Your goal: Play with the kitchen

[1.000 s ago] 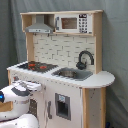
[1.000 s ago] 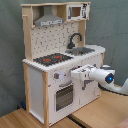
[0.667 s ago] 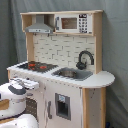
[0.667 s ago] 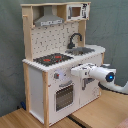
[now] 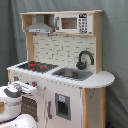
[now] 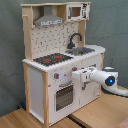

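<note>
the gripper is just in front of the front panel of the kitchen, just below the countertop edge and above the oven door; whether its fingers are spread or closed, i cannot tell. in the first exterior view the gripper reaches in from the first exterior view's left, its tip at the knob row under the stovetop. behind it, in the second exterior view, the white arm runs off to the second exterior view's right, with a blue ring on its end face.

the kitchen stands upright on a light wooden floor, against a grey curtain. on its counter, the black and red stovetop lies beside the grey sink, and the black faucet curves over the sink's far edge. above them hang the range hood and the microwave, side by side under the top shelf. a white tiled back wall sits between counter and hood.
</note>
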Motion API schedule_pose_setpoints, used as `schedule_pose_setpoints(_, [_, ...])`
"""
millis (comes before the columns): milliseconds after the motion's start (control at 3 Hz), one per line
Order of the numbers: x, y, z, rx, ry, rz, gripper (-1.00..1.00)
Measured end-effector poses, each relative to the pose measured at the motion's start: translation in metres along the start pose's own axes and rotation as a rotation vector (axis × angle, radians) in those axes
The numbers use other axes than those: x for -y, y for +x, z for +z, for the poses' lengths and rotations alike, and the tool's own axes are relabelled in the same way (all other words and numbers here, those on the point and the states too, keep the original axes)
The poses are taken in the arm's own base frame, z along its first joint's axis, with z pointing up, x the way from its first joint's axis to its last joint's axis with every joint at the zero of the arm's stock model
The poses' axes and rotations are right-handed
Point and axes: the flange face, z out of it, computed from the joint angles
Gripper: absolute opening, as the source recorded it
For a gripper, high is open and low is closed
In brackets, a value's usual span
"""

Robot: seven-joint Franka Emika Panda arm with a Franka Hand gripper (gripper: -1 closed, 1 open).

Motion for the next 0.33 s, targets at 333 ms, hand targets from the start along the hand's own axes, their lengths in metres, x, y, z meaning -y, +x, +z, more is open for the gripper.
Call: schedule_pose_setpoints(333, [0.0005,-0.0042,-0.0183,0.017,0.019,0.014,1.00])
